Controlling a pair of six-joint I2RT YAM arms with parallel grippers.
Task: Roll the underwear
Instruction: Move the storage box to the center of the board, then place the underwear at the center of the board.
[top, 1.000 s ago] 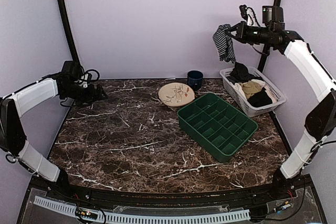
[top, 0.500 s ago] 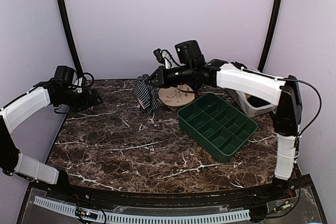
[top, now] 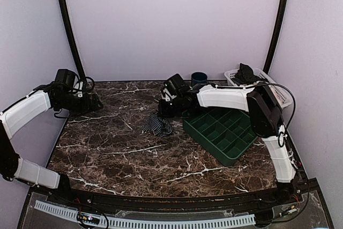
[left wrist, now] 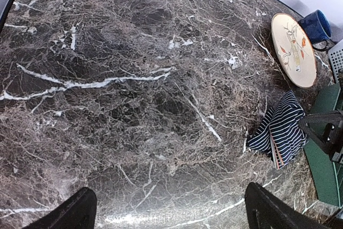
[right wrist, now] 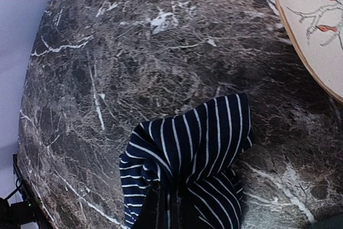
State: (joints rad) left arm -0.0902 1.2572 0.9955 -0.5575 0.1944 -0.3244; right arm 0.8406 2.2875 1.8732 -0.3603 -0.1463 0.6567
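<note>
The underwear (top: 157, 124), navy with thin white stripes, lies bunched on the marble table, left of the green tray. It also shows in the left wrist view (left wrist: 281, 131) and fills the lower part of the right wrist view (right wrist: 187, 164). My right gripper (top: 165, 109) is low over it. Its own fingers are hidden, but the cloth's folds draw up into them, so it looks shut on the underwear. My left gripper (top: 97, 102) hovers over the far left of the table, open and empty, its fingertips (left wrist: 75, 213) wide apart, well left of the underwear.
A green compartment tray (top: 222, 127) stands right of the underwear. A painted plate (left wrist: 292, 49) and a blue mug (top: 199, 78) are at the back. A white basket (top: 262, 87) with other clothes is at the back right.
The right arm swung the underwear from above the basket across to the middle and lowered it onto the table. The left arm has barely moved.
</note>
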